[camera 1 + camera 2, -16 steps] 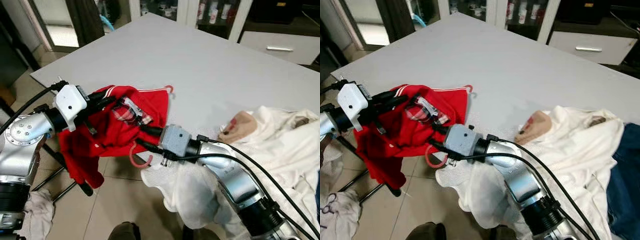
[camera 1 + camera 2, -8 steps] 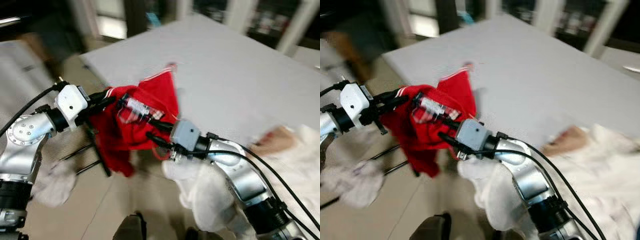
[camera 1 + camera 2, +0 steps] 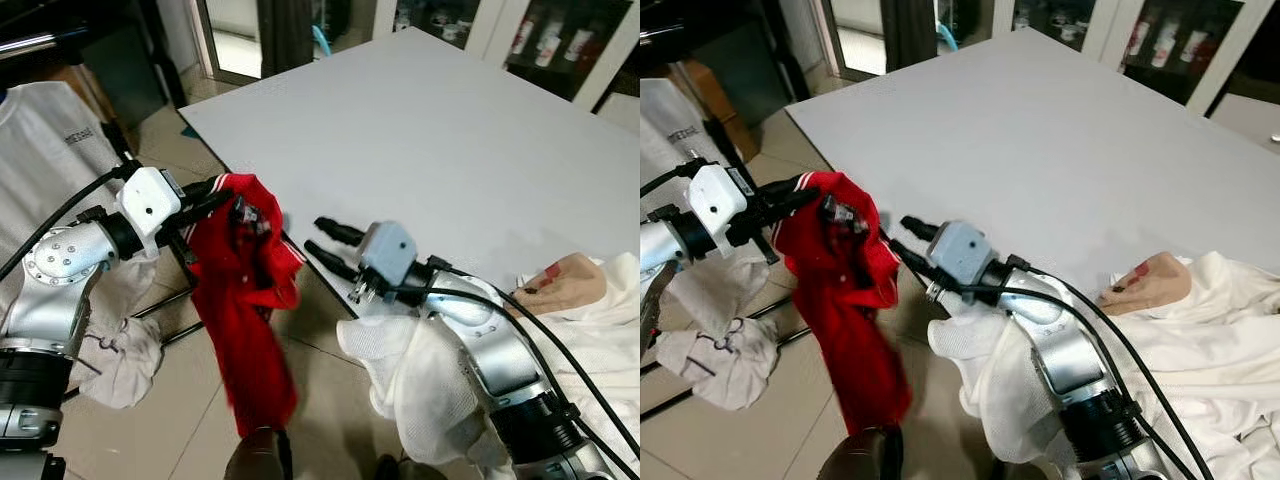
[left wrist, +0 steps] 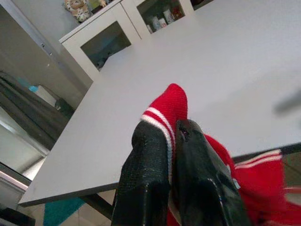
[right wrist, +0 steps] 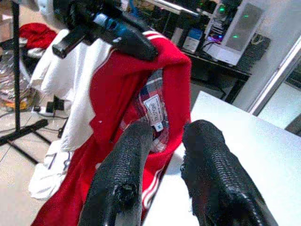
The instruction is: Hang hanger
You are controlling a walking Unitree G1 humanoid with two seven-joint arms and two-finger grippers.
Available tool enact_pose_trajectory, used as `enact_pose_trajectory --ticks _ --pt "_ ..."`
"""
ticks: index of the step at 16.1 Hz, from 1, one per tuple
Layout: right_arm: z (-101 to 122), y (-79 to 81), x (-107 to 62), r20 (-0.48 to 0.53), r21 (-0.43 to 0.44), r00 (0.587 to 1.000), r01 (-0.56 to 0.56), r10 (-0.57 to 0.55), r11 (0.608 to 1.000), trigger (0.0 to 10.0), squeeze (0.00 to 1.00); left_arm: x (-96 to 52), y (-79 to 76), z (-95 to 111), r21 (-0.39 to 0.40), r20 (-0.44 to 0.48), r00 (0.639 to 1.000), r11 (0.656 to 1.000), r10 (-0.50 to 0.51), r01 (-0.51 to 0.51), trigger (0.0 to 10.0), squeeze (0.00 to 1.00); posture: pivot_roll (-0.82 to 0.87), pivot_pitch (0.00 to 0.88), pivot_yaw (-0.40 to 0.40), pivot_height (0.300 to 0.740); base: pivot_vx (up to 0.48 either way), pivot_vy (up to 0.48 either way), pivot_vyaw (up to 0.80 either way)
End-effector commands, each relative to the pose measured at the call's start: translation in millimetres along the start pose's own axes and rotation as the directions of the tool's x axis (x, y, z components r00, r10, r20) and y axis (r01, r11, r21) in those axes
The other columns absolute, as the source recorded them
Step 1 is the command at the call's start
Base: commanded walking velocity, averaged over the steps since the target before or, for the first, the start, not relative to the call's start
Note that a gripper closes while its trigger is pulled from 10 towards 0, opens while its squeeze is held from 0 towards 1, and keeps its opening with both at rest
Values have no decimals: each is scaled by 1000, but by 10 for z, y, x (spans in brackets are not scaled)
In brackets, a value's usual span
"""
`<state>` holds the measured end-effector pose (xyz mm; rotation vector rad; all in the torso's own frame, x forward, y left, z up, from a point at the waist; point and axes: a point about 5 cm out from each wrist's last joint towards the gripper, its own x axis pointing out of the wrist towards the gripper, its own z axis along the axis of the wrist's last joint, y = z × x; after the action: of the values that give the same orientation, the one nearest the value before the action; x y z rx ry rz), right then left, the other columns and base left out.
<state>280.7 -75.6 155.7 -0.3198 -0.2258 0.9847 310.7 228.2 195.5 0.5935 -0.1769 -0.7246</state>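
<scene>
The left gripper (image 3: pixel 215 195) has its fingers (image 4: pixel 155 188) pinched tight on the striped collar edge of a red garment (image 3: pixel 245 300), holding it up off the corner of the grey desk (image 3: pixel 440 130) so the cloth hangs free over the tiled floor (image 3: pixel 170 420) rather than dragging on the desk top. That lift looks meant to carry the piece toward wherever it is to hang. The hanger itself I cannot make out for certain; it may be buried inside the red folds near the checked lining and label (image 5: pixel 153 110), but the cloth hides it. The right gripper (image 3: pixel 330 245) sits just beside the garment, above the desk edge, its two fingers (image 5: pixel 127 174) spread apart and holding nothing, pointed at the open neck as though ready to steady or take it. To the robot's left a white T-shirt (image 3: pixel 45 150) hangs, apparently on a dark rack whose legs (image 3: pixel 165 320) run along the floor to the left of the red cloth, and more white cloth (image 3: pixel 115 360) lies crumpled on the floor by those legs. On the robot's right a heap of cream clothing (image 3: pixel 590 330) spills over the desk edge and lies beneath the right arm (image 3: pixel 480 350), which could snag if that arm swings out. The rack legs and the floor cloth lie to the left of the dangling hem, so the path leftward looks cluttered.
</scene>
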Motion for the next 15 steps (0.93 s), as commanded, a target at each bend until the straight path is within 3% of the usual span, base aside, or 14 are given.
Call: enact_pose_trajectory --ticks 1,12,15 --pt "3 -1 -30 5 25 1000 17 -17 1000 10000 0 -5 71 75 24 37 998 999 40 -41 10000 0 56 100 46 740 0 0 0" --pt "-5 18 -52 16 81 1000 5 -6 997 10000 0 -66 17 60 21 44 995 996 90 -91 10000 0 66 100 23 740 0 0 0" --pt "-40 22 -75 5 85 1000 4 -4 996 10000 0 -140 -27 140 24 62 993 995 99 -100 10000 0 69 101 24 740 0 0 0"
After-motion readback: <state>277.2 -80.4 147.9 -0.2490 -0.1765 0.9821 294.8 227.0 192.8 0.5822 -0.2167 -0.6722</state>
